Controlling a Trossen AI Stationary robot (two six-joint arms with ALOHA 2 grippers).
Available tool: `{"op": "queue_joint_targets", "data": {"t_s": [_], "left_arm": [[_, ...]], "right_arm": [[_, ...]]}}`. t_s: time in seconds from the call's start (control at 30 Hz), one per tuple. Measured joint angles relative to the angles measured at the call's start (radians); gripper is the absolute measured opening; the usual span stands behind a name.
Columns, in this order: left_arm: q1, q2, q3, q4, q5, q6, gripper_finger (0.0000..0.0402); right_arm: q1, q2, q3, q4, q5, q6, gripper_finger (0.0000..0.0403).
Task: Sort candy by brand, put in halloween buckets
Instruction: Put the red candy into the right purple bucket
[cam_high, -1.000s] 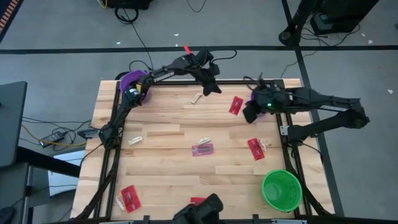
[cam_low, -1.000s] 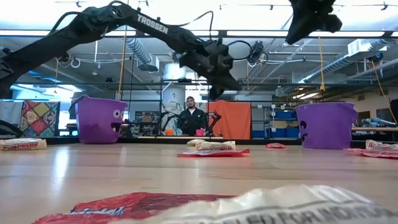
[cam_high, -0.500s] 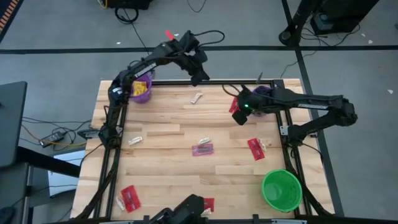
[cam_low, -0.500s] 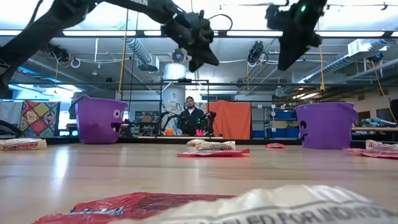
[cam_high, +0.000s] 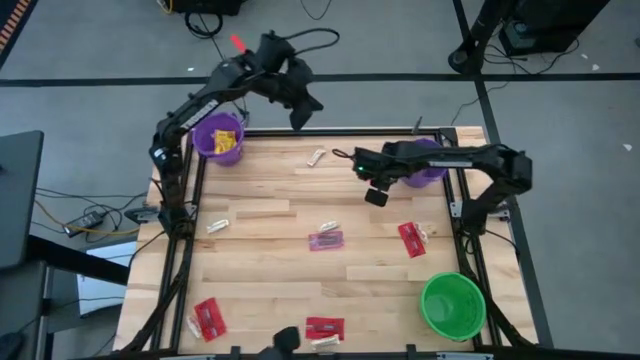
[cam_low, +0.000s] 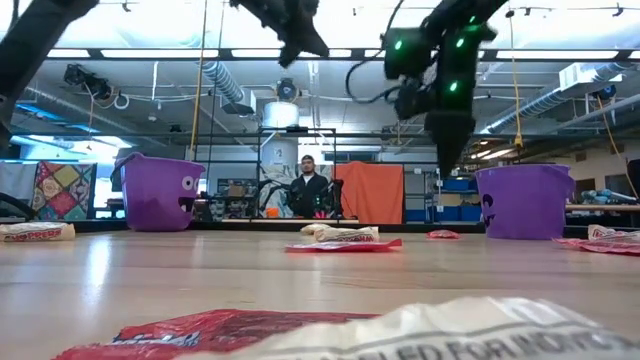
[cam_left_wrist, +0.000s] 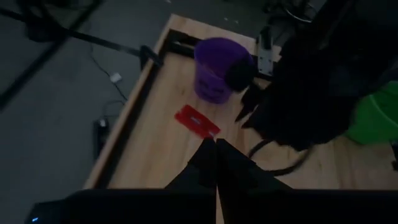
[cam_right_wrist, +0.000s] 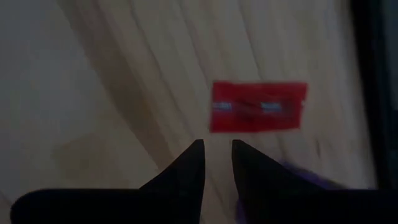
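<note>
Wooden table (cam_high: 270, 290), right gripper (cam_high: 376, 196) fingers narrow over red candy (cam_right_wrist: 258, 106), left gripper (cam_high: 299, 117) closed.

table (cam_high: 260, 290): pale wood planks | wrappers (cam_high: 326, 241): glossy (crinkled) | buckets (cam_high: 452, 305): plastic

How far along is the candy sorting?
Early. Done: yellow candy lies in the purple bucket near the left arm. In hand: nothing; right gripper hovers by a red candy, left gripper is raised, shut, empty. Left: pink candy, other reds, cream pieces on the table; green bucket looks empty.
</note>
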Motion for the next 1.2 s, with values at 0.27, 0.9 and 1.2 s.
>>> {"op": "queue_joint_targets", "data": {"t_s": [0.27, 0.9, 1.2], "left_arm": [[-0.028, -0.066, 0.0, -0.077, -0.067, -0.022, 0.0003], [-0.076, -0.072, -0.097, -0.11, -0.071, -0.148, 0.0005], [-0.085, -0.144, -0.235, -0.003, -0.027, -0.242, 0.0005]], "right_arm": [[-0.056, 0.157, 0.0, 0.126, -0.025, -0.181, 0.0113], [-0.178, 0.347, 0.007, 0.124, -0.106, -0.25, 0.0149], [-0.177, 0.315, 0.0, 0.137, -0.126, -0.249, 0.0016]]}}
